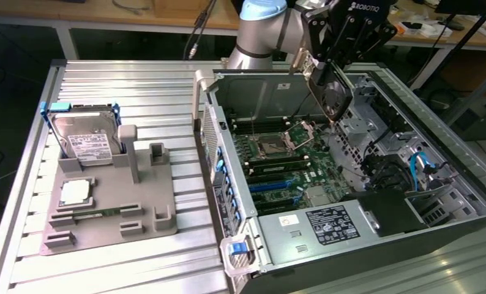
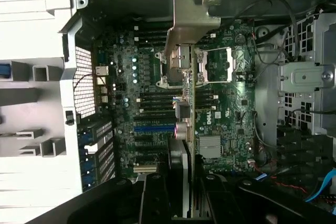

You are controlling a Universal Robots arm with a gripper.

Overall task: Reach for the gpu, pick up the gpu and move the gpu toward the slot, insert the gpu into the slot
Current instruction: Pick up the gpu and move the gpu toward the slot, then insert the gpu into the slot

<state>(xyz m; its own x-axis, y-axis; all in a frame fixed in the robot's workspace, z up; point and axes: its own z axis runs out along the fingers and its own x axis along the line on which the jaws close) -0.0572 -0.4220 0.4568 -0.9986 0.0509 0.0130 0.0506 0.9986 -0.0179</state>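
Exterior view: high, oblique, wide over table (image 1: 120, 79) and open case (image 1: 264, 92).
Wrist view: close, facing straight into case.
Shared: motherboard (image 1: 316, 162) (image 2: 236, 108).

On your tabletop (image 1: 128, 79) the holder block (image 1: 141, 202) lies at the exterior view's left, with the open computer case (image 1: 251, 92) just beside it at the right. The hard drive (image 1: 86, 138) stands upright at the block's far end, and the processor chip (image 1: 77, 192) lies on the block nearer the camera. Inside the case the motherboard (image 1: 325, 150) lies flat. On it the socket (image 1: 272, 146) is farthest, the memory strips (image 1: 280, 165) come next, and the slot (image 1: 272, 184) is nearest. The gpu (image 1: 335, 98) hangs in the claw (image 1: 331, 70) above the case's far end, apart from the slot.
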